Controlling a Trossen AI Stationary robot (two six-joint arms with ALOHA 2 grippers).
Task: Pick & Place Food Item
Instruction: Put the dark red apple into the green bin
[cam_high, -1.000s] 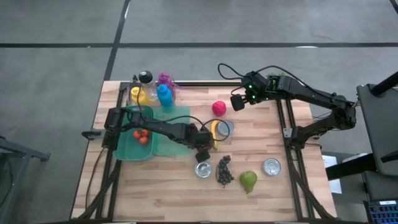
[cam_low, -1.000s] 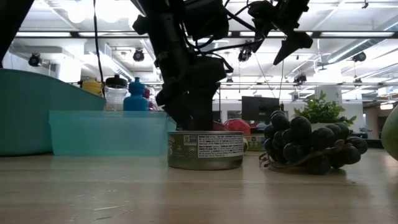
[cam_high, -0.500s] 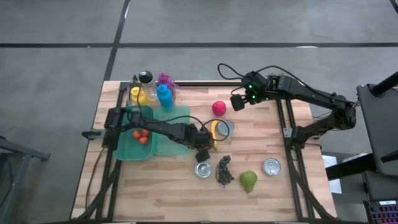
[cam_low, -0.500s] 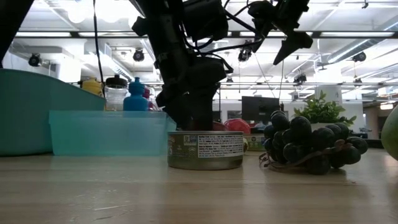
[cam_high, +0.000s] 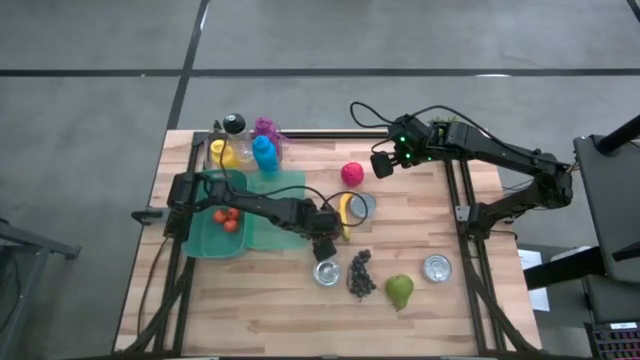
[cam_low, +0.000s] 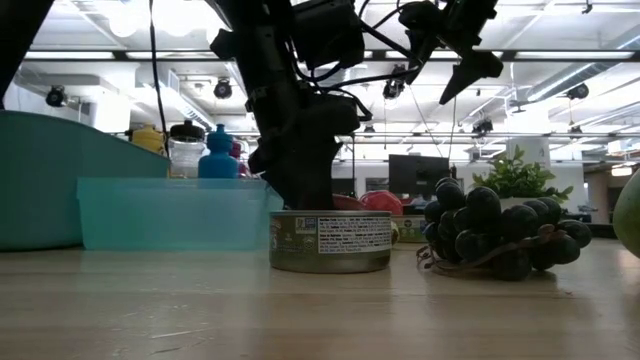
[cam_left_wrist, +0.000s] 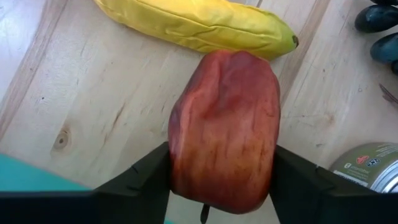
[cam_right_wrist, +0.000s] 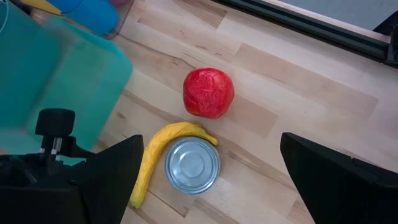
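The left gripper (cam_left_wrist: 221, 186) has its jaws closed on the red apple (cam_left_wrist: 224, 127) just beside the banana (cam_left_wrist: 193, 25), ready for lifting off the worktop (cam_left_wrist: 81, 93). The right gripper (cam_high: 382, 165) hovers wide open, empty, beside the pink fruit (cam_high: 352, 173).

On the pale wooden table (cam_right_wrist: 298, 93) lies a round red fruit (cam_right_wrist: 208, 93) with a dimpled skin. Just beside it sits a closed silver can (cam_right_wrist: 192, 165), seen from above, with a yellow banana (cam_right_wrist: 155, 158) curving around its rim and touching it. A translucent teal container (cam_right_wrist: 46, 87) covers one side, and a blue bottle (cam_right_wrist: 93, 14) stands past it. The left arm's dark wrist (cam_right_wrist: 53, 134) shows over the container. The right gripper's (cam_right_wrist: 214, 186) two dark fingers stand wide apart, holding nothing.
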